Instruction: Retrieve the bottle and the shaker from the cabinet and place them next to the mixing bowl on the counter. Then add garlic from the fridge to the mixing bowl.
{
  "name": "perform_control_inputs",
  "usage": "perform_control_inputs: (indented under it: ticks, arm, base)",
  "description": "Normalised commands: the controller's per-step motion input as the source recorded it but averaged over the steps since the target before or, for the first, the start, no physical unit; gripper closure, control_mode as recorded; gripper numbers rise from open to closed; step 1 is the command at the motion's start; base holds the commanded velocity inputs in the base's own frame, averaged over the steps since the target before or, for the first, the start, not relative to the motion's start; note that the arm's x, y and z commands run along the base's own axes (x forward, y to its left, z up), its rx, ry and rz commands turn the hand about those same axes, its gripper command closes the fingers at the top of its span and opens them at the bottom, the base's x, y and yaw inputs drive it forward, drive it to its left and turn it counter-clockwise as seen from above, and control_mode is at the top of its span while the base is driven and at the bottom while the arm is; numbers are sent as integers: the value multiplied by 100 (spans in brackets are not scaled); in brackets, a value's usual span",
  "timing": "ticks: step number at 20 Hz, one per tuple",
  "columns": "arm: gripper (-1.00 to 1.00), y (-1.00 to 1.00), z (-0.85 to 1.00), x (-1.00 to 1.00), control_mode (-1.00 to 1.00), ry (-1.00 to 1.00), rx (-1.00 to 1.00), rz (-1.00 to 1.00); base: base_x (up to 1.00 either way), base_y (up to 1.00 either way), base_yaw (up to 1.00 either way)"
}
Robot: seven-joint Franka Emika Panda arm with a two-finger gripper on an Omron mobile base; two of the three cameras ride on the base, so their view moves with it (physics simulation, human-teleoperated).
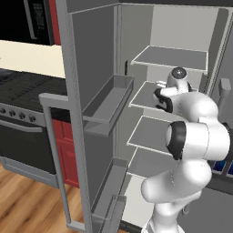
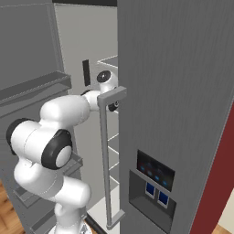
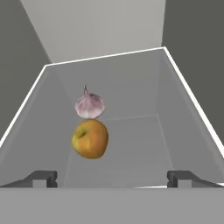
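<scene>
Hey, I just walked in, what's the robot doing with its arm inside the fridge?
The white robot arm is reaching into the open fridge, over one of its shelves. In the hand view, a garlic bulb and an orange-yellow fruit sit close together on that shelf, the garlic farther back. The pincer is open and empty, hovering short of both, with the fruit nearer to it. So the garlic has not been picked up yet.
</scene>
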Motion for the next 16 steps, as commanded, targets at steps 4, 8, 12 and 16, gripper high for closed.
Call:
perform_control_inputs:
  ticks: [4,8,12,16]
  arm:
    - [-100,-2,-5,42,-100,0,0,0]
    - [-100,-13,0,47,-100,0,0,0]
    - [-100,-19,-7,43,-100,0,0,0]
    - [-100,-19,-12,44,-100,0,0,0]
  base:
    - [0,0,0]
    - [0,0,0]
    - [0,0,0]
    - [0,0,0]
